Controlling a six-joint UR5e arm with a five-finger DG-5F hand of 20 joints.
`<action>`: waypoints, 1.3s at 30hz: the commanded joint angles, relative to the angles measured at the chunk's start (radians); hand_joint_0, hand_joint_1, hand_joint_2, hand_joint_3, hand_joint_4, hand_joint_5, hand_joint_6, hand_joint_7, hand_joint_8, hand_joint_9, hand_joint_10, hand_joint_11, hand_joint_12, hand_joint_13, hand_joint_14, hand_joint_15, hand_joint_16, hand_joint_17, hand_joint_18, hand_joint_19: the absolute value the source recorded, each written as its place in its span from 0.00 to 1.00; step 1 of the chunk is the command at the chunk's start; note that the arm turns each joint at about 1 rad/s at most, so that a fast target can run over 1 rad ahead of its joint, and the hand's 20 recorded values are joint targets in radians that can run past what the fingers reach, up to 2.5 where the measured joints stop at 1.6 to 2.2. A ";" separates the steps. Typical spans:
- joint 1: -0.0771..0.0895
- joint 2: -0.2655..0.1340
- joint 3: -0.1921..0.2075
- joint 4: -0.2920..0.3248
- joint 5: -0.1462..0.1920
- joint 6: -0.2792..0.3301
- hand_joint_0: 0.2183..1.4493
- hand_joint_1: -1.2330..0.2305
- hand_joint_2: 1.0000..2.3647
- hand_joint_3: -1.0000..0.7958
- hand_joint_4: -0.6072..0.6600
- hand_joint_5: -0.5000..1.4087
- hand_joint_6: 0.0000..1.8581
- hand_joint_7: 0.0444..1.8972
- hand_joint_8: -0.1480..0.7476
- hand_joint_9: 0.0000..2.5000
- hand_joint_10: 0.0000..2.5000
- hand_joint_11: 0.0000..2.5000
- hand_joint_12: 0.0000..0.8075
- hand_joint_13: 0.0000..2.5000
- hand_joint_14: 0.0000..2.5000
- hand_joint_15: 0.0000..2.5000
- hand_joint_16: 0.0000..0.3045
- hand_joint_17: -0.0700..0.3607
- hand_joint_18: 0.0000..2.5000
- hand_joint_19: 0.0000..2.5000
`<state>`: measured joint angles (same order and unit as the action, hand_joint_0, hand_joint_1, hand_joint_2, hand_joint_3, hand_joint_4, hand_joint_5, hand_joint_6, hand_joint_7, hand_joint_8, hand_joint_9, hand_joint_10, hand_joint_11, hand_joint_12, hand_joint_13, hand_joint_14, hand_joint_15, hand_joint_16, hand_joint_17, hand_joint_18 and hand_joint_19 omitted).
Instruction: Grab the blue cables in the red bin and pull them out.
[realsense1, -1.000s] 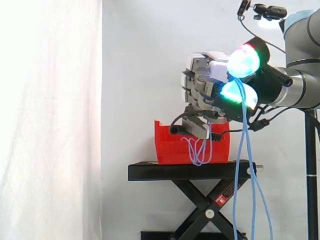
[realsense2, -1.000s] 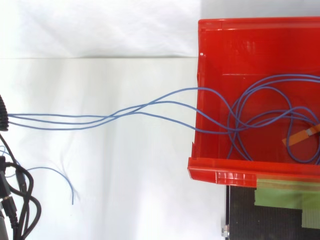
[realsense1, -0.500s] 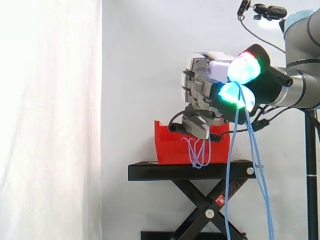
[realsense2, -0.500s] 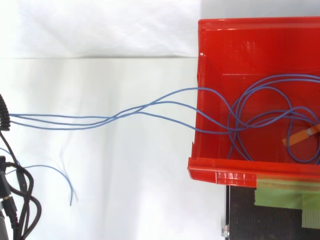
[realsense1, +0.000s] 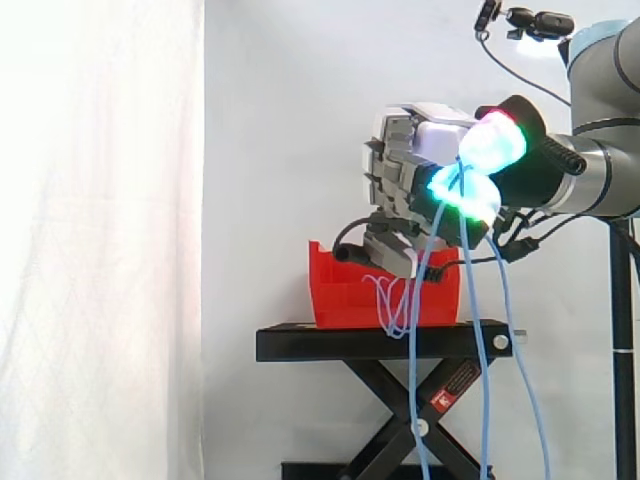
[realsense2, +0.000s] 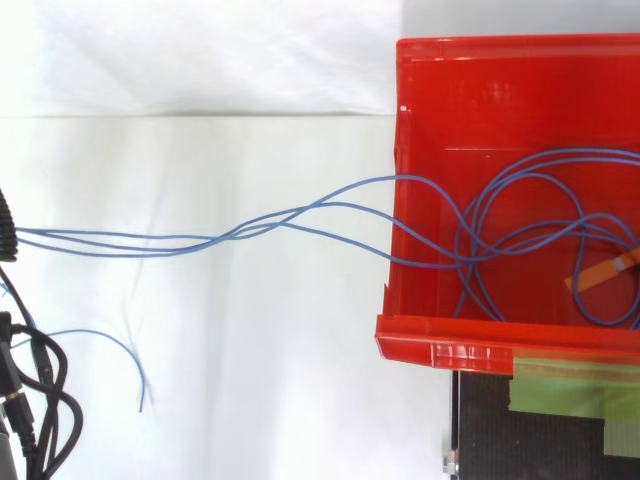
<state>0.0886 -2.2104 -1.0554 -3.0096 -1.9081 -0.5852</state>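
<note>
Several blue cables (realsense2: 232, 235) are lying partly coiled inside the red bin (realsense2: 450, 345) and are running over its wall toward the hand (realsense1: 400, 165). The hand is pinching them between its glowing fingertips (realsense1: 490, 142), higher than the bin and off to its side, probably so that the loops are being drawn out. In the top view their long axis is stretching leftward; in the side view the free ends are hanging down.

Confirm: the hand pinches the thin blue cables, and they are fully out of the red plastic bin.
Not fully out: the top view shows loops of the thin blue cables inside the red plastic bin. The hand does pinch them.
</note>
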 joint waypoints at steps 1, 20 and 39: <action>0.000 0.000 0.000 0.000 0.000 0.000 0.51 0.17 0.00 0.00 0.53 0.69 0.11 0.42 0.41 0.52 0.01 0.61 0.39 0.55 0.13 0.69 0.17 0.44 0.36 0.36; 0.000 0.000 0.002 0.000 0.000 0.000 0.40 0.38 0.00 0.00 0.51 0.73 0.04 0.43 0.44 0.52 0.01 0.60 0.42 0.55 0.17 0.64 0.19 0.47 0.38 0.36; 0.000 0.000 0.000 0.000 0.000 0.000 0.37 0.40 0.00 0.00 0.54 0.82 0.00 0.44 0.45 0.54 0.01 0.60 0.43 0.57 0.15 0.64 0.20 0.48 0.38 0.35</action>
<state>0.0894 -2.2105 -1.0554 -3.0093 -1.9083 -0.5852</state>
